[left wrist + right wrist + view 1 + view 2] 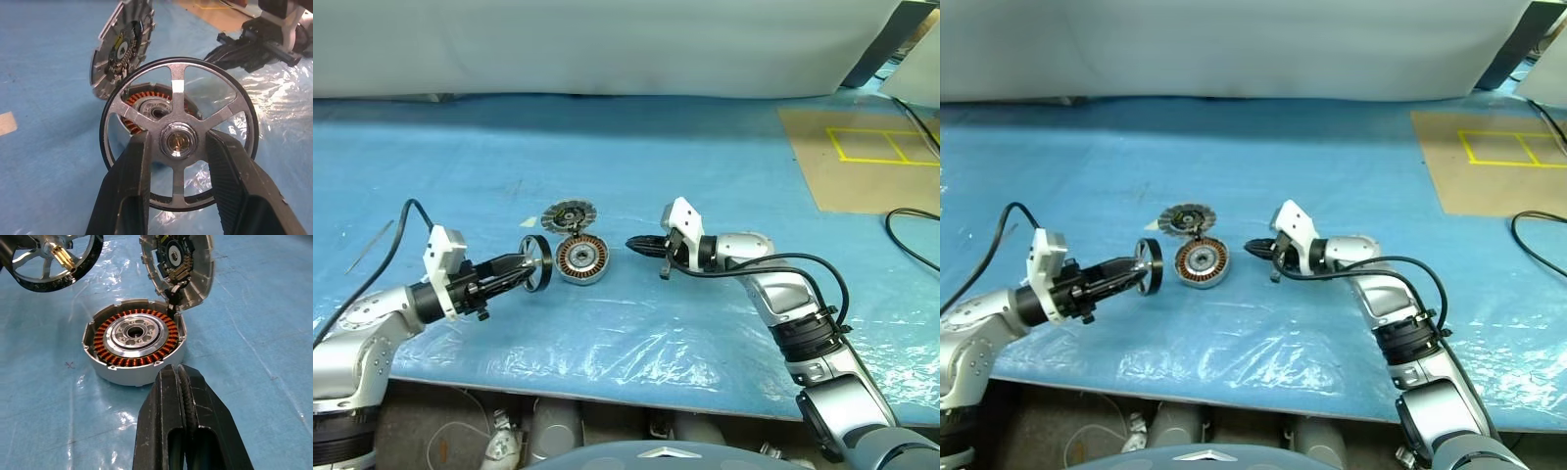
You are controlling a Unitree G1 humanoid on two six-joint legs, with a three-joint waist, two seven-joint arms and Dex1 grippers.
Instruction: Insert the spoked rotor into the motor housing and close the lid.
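The spoked rotor [178, 139], black-rimmed with silver spokes and hub, stands on edge in the air in my left gripper [530, 267], whose fingers [132, 181] are shut on its hub. It hangs just left of the motor housing [581, 258], a short silver cylinder with copper windings [133, 339] resting on the blue sheet. The lid [568, 214] is hinged open, tilted up behind the housing, its inner face [177, 265] showing. My right gripper [638, 246] hovers shut and holding nothing, a short way right of the housing.
A blue plastic sheet [607, 147] covers the table, with clear wrinkled film [636, 333] along the front edge. A brown board with yellow tape [871, 147] lies at the far right, beside a black cable [911, 235]. A white sheet [607, 44] runs along the back.
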